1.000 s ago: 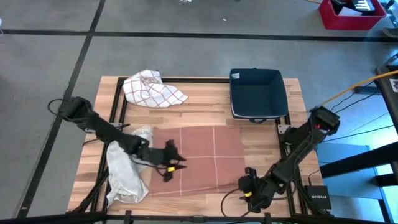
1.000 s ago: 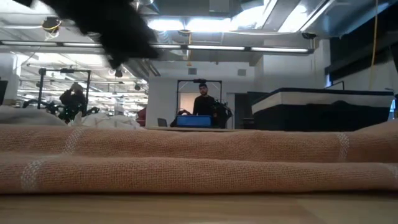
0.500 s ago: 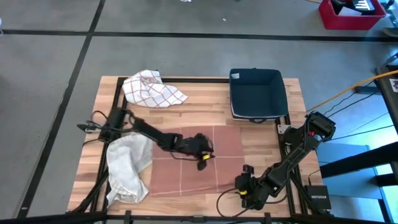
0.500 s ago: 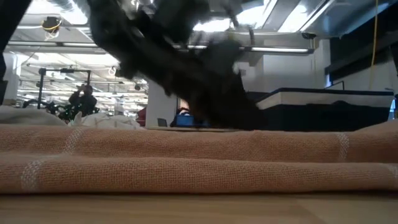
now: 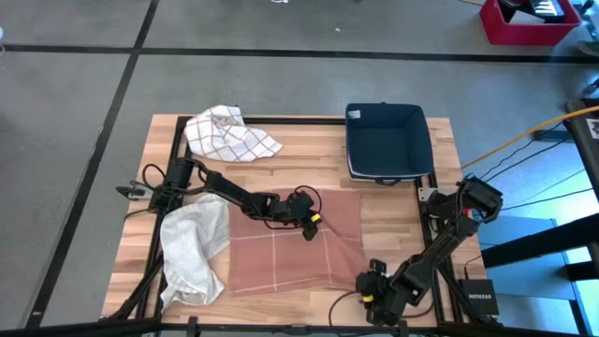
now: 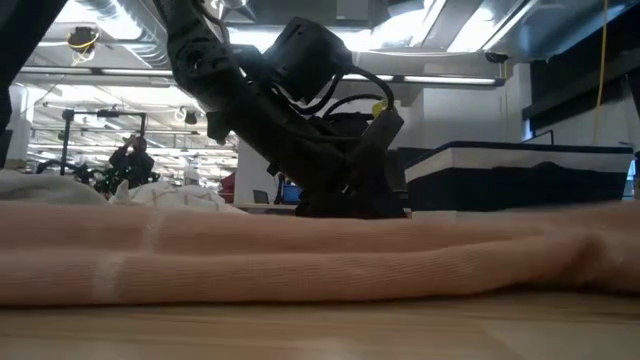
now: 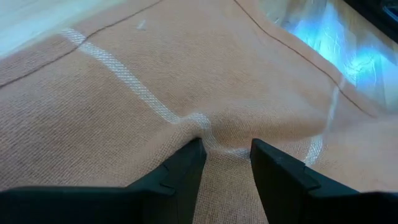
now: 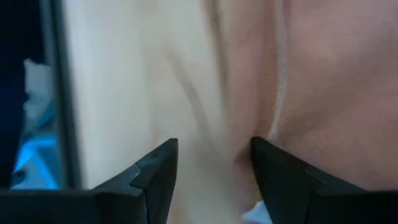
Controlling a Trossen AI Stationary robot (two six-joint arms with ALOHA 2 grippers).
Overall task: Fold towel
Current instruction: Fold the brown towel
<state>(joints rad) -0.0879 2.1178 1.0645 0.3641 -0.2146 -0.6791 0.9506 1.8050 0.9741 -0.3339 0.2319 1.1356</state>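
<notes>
Left wrist view: left gripper resting on the pink towel with its fingers part open, out over the middle of the cloth. High view: the towel lies spread on the table between a crumpled white cloth and the right gripper, which sits at the towel's near right corner, fingers spread, nothing between them. Checked cloth and dark bin lie along the far edge.
</notes>
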